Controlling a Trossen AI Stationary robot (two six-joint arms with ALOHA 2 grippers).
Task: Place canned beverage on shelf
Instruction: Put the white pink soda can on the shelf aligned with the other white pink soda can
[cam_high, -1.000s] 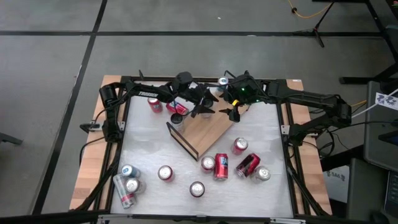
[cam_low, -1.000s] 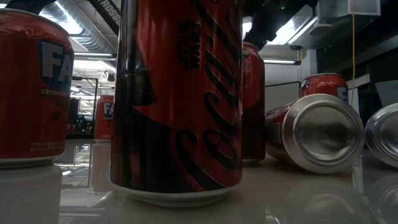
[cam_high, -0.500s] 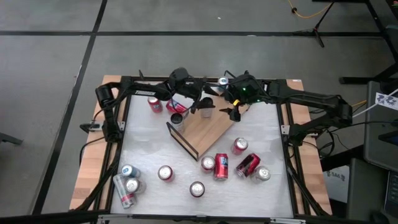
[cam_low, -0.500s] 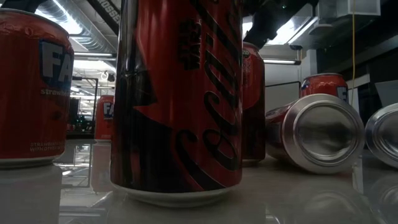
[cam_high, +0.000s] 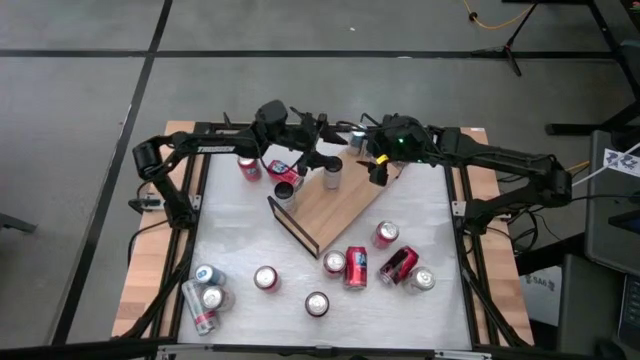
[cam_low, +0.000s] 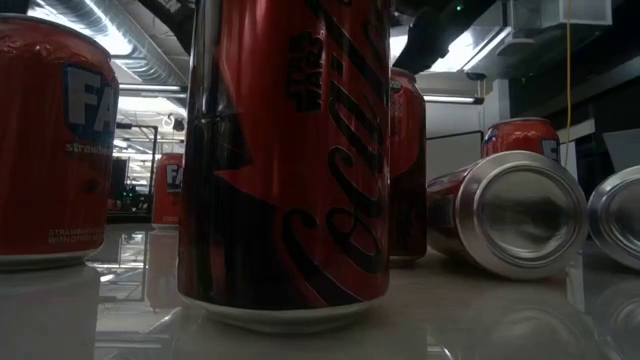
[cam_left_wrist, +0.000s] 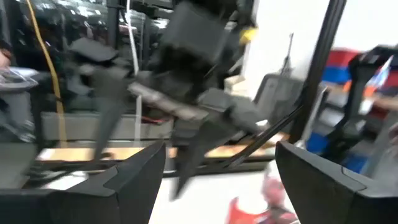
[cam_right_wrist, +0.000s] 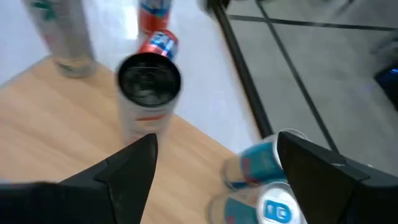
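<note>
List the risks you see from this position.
1. The left gripper and right gripper, jaws open, hang close together over the shelf's far end; a careless move might clash them.
2. A silver can stands upright near that end between them; either arm could knock it over.
3. Cans lying on their sides on the table, like the red can, may roll when grasped.

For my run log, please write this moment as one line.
left gripper: open, empty, above shelf's far edge | right gripper: open, empty | shelf: two cans upright on it
</note>
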